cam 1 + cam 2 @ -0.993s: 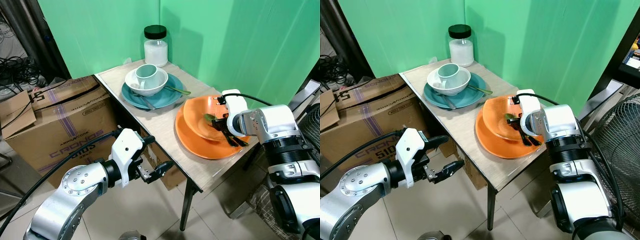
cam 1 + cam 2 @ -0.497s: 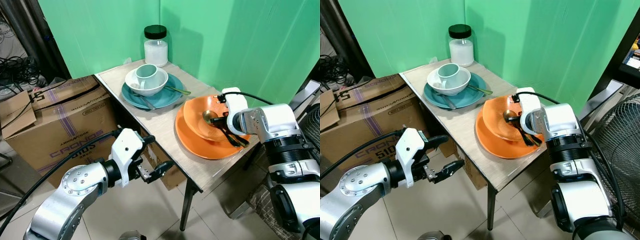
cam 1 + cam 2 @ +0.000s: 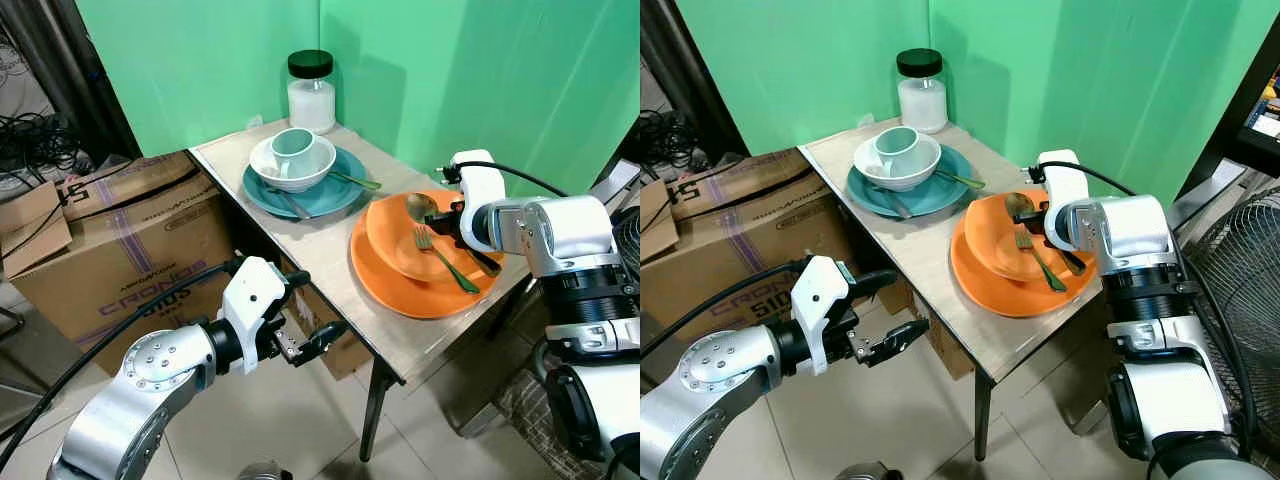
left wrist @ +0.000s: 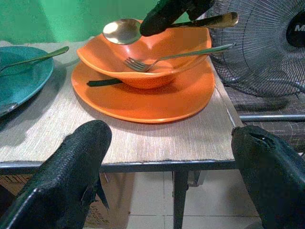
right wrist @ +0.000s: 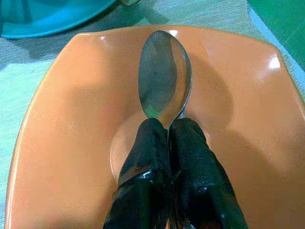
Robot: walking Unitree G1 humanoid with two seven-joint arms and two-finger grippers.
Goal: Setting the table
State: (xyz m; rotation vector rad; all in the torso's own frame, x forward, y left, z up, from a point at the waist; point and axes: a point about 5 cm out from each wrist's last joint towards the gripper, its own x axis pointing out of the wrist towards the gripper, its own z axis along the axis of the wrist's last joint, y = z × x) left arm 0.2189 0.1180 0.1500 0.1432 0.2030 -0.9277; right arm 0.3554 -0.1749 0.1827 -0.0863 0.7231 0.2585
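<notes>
An orange bowl (image 3: 400, 240) sits on an orange plate (image 3: 385, 290) at the near right of the table (image 3: 310, 245). A green-tinted fork (image 3: 442, 257) lies in the bowl. My right gripper (image 3: 452, 219) is shut on a metal spoon (image 3: 418, 205) and holds it just over the bowl's far side. The right wrist view has both fingers (image 5: 190, 143) pinching the spoon (image 5: 164, 71) by its neck above the bowl (image 5: 71, 119). Just off the table's near-left edge, my left gripper (image 3: 313, 307) hangs open with nothing in it. Its fingers (image 4: 71, 162) are wide apart.
A teal plate (image 3: 335, 195) with a white bowl (image 3: 285, 170), a cup (image 3: 292, 145) and cutlery stands further back. A white jar with a black lid (image 3: 311, 92) is at the far corner. Cardboard boxes (image 3: 110, 240) stand left of the table, a fan (image 3: 1240, 270) to its right.
My right gripper has lifted the spoon out of the orange bowl and drawn it towards the bowl's far side, uncovering the fork. The left arm has not moved.
</notes>
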